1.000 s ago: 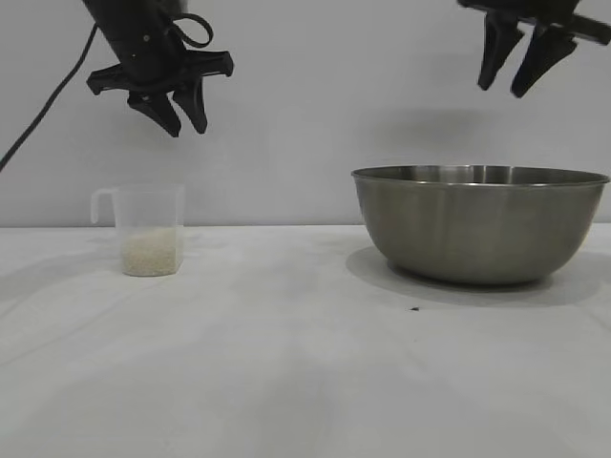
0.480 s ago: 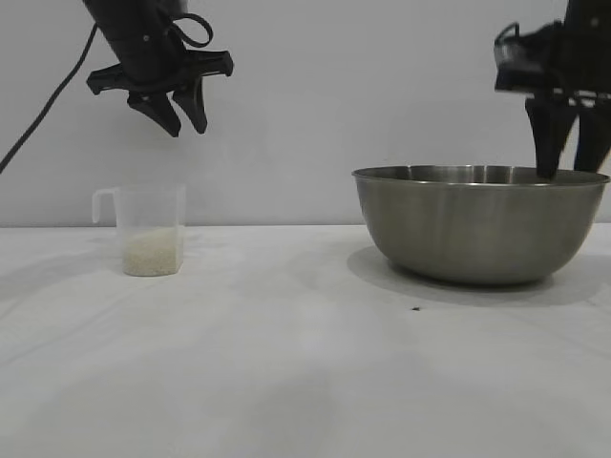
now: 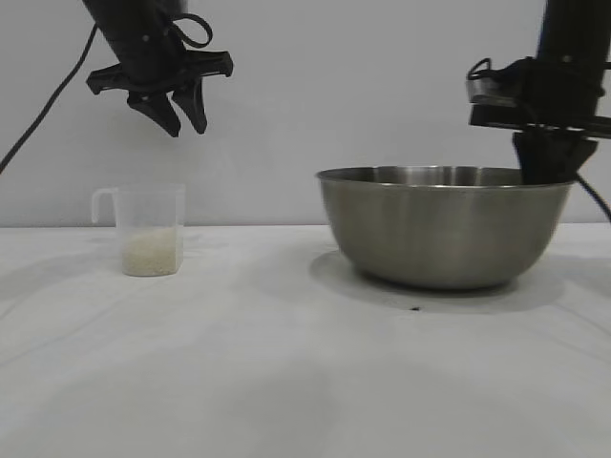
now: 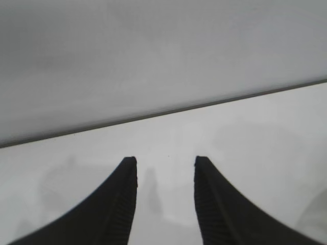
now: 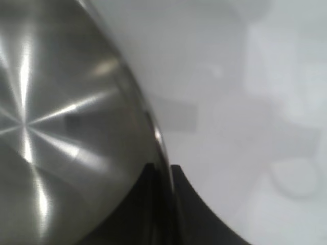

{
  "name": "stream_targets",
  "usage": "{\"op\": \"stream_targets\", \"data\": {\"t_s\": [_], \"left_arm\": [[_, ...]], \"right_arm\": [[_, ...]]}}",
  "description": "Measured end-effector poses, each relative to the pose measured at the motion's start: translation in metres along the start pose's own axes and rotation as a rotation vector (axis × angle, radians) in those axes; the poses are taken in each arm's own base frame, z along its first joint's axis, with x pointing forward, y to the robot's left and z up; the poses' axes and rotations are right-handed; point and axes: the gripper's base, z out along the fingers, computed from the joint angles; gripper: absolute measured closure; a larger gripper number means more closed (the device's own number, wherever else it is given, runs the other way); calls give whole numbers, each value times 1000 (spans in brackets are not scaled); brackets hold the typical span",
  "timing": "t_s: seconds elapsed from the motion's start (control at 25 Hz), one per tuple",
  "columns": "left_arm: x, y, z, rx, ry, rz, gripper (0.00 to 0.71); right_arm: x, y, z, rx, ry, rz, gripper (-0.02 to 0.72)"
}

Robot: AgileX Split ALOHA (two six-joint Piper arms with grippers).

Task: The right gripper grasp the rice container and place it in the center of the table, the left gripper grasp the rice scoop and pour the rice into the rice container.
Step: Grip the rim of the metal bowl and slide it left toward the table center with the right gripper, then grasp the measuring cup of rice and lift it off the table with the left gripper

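- Black right gripper (image 3: 546, 170) clamps the rim of the large round steel rice container (image 3: 444, 229), at 3 o'clock on the white table (image 3: 286, 363).
- Black left gripper (image 3: 179, 114), jaws narrowly apart and empty, hangs higher than the translucent rice scoop (image 3: 145, 229) at 9 o'clock.

Scoop (image 3: 148, 229) stands on the table (image 3: 286, 382) at the exterior view's left, rice (image 3: 151, 252) sitting in its bottom. Left gripper (image 3: 178, 112) hangs higher than the scoop and off to its side, well clear of it. Over on the right half, the bowl (image 3: 444, 229) rests on the table, well apart from the scoop. Right gripper (image 3: 544, 162) is at the bowl's right rim, one finger inside the wall and one outside, pinching the rim (image 5: 158, 153) between them.
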Motion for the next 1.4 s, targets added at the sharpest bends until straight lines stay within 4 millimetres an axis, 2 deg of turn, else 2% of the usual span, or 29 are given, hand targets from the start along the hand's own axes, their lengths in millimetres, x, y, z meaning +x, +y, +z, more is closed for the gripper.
{"op": "stream_targets", "data": {"t_s": [0.16, 0.24, 0.28, 0.32, 0.48, 0.6, 0.64, 0.76, 0.8, 0.92, 1.0, 1.12, 1.28, 1.32, 1.4], "left_arm": [[-2, 1, -3, -1, -4, -1, 496], [-2, 1, -3, -1, -2, -1, 496], [-2, 1, -3, -1, -2, -1, 496], [-2, 1, -3, -1, -2, -1, 496], [-1, 1, -3, -1, 4, -1, 496], [0, 1, -3, -1, 12, -1, 496], [-1, 1, -3, 0, 12, -1, 496], [-5, 0, -9, 1, 1, 0, 496], [-7, -1, -13, 2, -7, 0, 496], [-16, -2, -25, 5, -38, 2, 496], [-23, -3, -35, 7, -62, 11, 496], [-28, -5, -44, 8, -83, 18, 496], [-30, -5, -46, 8, -88, 39, 496], [-30, -5, -46, 8, -88, 46, 496], [-30, -5, -47, 8, -89, 54, 496]], "right_arm": [[4, 26, 3, 11, 17, -65, 703], [4, 32, 4, 12, 23, -82, 703], [5, 35, 5, 13, 29, -90, 653], [6, 36, 7, 14, 37, -92, 653], [6, 35, 3, 25, 24, -97, 436], [6, 37, -11, 34, -36, -102, 273], [6, 38, -18, 36, -57, -104, 248], [7, 41, -42, 42, -145, -108, 251], [8, 42, -53, 42, -184, -109, 214], [18, 49, -87, 28, -333, -103, 227], [36, 55, -110, 36, -462, -108, 227], [80, 62, -121, 111, -659, -159, 227], [159, 69, -105, 212, -846, -294, 227], [175, 68, -99, 209, -833, -294, 227], [199, 67, -98, 200, -812, -283, 227]]}}
